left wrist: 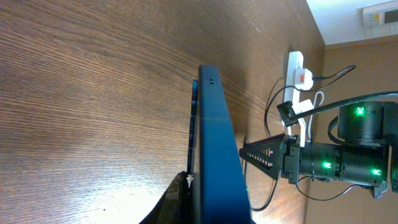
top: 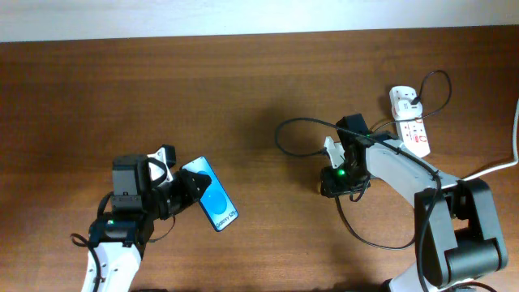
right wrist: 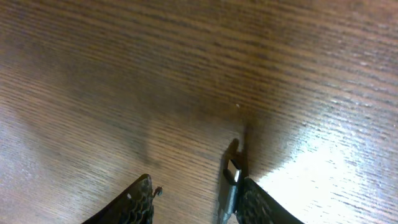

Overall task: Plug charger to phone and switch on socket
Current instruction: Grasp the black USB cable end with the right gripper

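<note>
Left hand is closed on the slim rectangular black-framed smartphone with the bright blue screen, gripping it at its end nearest my arm. From overhead the phone lies on a diagonal at the near-left of the brown wooden desk, screen up and its dark lettering showing. My left wrist camera sees it edge-on, a dark blue slab running away from me. I cannot tell whether it touches the desk.

On the other side, my right hand hovers low over bare wood, well apart from the phone, its 2 fingers standing wide apart, so it is open. The small connector tip of the long thin black charger cable lies against the inner face of 1 finger, pointing away from my wrist, with nothing pressing it from the other side. Overhead, the cable bends in a wide loop on the near side of this hand, toward the right.

Behind my right arm, at the far right, lies the white oblong power strip with red switch markings. A white plug head sits on its far end. The strip's thick white cord trails off toward the right edge.
</note>
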